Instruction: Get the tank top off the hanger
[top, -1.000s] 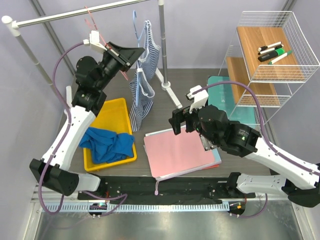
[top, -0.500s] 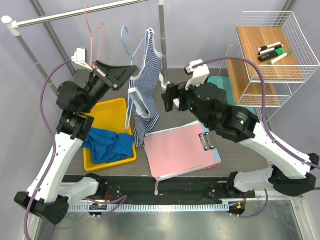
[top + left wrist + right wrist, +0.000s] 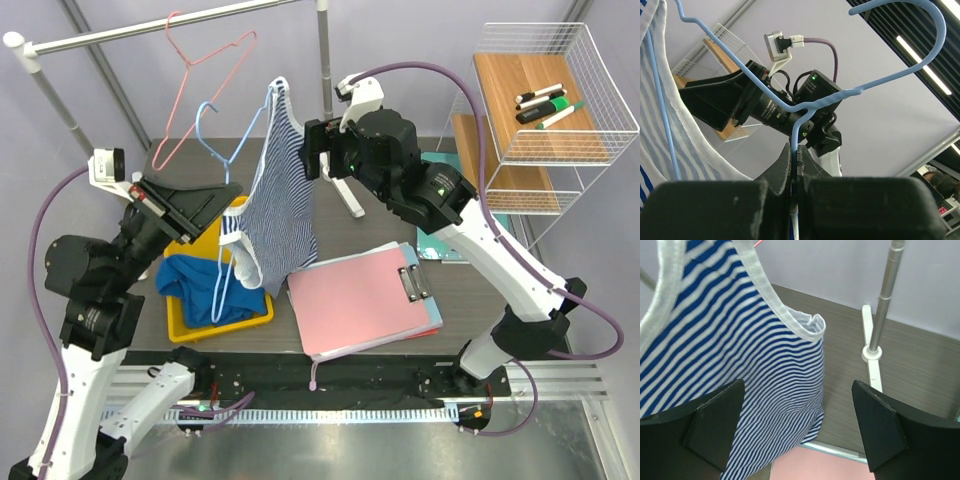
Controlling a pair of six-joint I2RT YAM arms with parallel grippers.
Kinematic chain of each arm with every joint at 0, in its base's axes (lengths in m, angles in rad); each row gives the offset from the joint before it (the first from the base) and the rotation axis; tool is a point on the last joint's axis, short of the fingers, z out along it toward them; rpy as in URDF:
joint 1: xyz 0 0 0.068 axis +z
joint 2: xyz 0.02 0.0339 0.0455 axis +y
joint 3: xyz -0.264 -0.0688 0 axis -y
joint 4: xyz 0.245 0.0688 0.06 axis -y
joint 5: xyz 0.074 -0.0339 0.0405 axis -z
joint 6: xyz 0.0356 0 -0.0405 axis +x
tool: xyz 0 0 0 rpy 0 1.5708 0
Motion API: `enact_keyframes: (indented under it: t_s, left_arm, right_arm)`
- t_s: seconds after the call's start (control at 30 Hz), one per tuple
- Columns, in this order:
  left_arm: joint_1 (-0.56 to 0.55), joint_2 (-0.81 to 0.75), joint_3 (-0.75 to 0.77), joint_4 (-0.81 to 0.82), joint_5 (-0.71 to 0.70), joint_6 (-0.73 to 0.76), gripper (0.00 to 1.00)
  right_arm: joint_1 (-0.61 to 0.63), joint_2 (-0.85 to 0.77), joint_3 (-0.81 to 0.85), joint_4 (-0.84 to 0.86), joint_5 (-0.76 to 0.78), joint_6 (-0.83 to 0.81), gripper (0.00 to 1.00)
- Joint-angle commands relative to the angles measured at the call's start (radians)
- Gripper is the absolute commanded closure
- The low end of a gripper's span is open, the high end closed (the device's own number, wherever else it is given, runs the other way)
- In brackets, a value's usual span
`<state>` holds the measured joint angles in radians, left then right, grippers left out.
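A blue-and-white striped tank top (image 3: 280,200) hangs on a light blue wire hanger (image 3: 222,150). My left gripper (image 3: 232,192) is shut on the hanger's neck and holds it in the air, off the rail, above the yellow bin. In the left wrist view the jaws (image 3: 796,155) pinch the blue wire below the hook (image 3: 920,50), with the top's fabric (image 3: 655,125) at the left. My right gripper (image 3: 312,150) is open and empty beside the top's upper right edge. In the right wrist view its fingers (image 3: 715,425) straddle the striped cloth (image 3: 740,365) without touching it.
A pink hanger (image 3: 200,70) hangs on the clothes rail (image 3: 120,36). The rack's upright pole (image 3: 325,60) and foot (image 3: 872,350) stand behind the top. A yellow bin (image 3: 220,328) holds blue cloth (image 3: 200,290). A pink clipboard (image 3: 360,300) lies centre front. A wire shelf (image 3: 545,95) stands at right.
My left arm has lifted the blue hanger with the tank top off the rail and brought it left and nearer. My right arm has risen and moved back-left to the top's upper edge.
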<state>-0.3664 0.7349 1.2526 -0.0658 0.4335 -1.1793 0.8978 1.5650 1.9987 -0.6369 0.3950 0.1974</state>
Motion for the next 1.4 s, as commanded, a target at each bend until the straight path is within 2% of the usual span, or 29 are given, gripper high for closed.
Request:
enact_keyframes:
  t_s: [0.0,0.37,0.47,0.57,0.83,0.97,1.17,1.27,1.3,1.37]
  left_arm:
    - [-0.005,-0.002,0.010,-0.031,0.030,0.026,1.00]
    - [-0.005,-0.014,0.002,-0.034,0.071,0.010,1.00]
    - [-0.005,-0.020,-0.007,-0.032,0.076,0.006,1.00]
    - [-0.005,-0.023,-0.015,-0.035,0.080,0.006,1.00]
    - [-0.005,-0.017,-0.018,-0.029,0.100,-0.003,1.00]
    - [-0.005,-0.017,-0.016,-0.028,0.106,-0.006,1.00]
    - [-0.005,-0.011,-0.015,-0.023,0.120,-0.014,1.00]
    - [-0.005,-0.012,-0.012,-0.022,0.126,-0.019,1.00]
    - [-0.005,-0.014,-0.012,-0.022,0.125,-0.019,1.00]
    - [-0.005,-0.014,-0.010,-0.022,0.128,-0.025,1.00]
  right_arm:
    - [0.000,-0.037,0.046,0.086,-0.097,0.013,0.09]
    - [-0.025,-0.002,0.051,0.219,-0.136,-0.007,0.16]
    - [-0.039,0.012,0.046,0.255,-0.148,-0.006,0.20]
    - [-0.065,0.036,0.066,0.255,-0.157,0.019,0.29]
    - [-0.077,0.070,0.092,0.272,-0.208,0.030,0.30]
    - [-0.083,0.081,0.097,0.273,-0.193,0.023,0.34]
    - [-0.083,0.076,0.072,0.310,-0.263,0.025,0.39]
    - [-0.086,0.072,0.069,0.318,-0.248,0.019,0.48]
    - [-0.088,0.072,0.068,0.322,-0.243,0.016,0.56]
    - [-0.091,0.069,0.063,0.328,-0.237,0.010,0.63]
